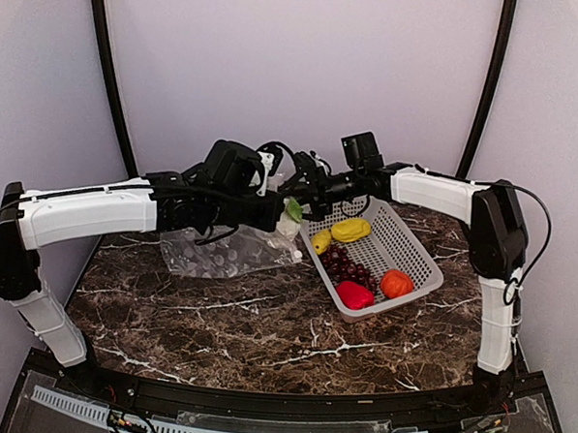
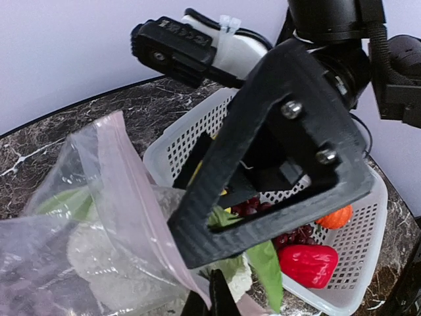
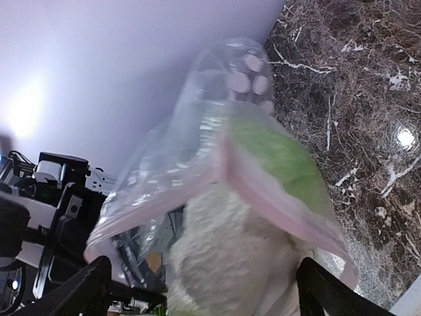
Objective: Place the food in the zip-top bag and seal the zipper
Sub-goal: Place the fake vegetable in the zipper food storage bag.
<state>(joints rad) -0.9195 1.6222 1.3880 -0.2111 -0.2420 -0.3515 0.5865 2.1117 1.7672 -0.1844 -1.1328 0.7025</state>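
Pinching the rim of the zip-top bag (image 2: 72,171) with the left gripper (image 2: 212,297), apparently closed on the plastic just beside the zipper (image 2: 131,197), so as to keep the mouth lifted and gaping toward the basket (image 1: 404,244). Releasing the cauliflower (image 3: 217,257) half inside that mouth with the right gripper (image 3: 210,296), opening around it, some green leaf showing through the plastic. Clear and floppy, dotted whitish, crumpled on the tabletop (image 1: 216,319) left of the basket, pink strip arching over the white head. Waiting in the basket: two yellow pieces (image 1: 351,229), grape bunch (image 1: 345,263), red pepper (image 1: 355,295), tomato (image 1: 395,283). Probably mid-insertion of the first item, sealing well ahead.
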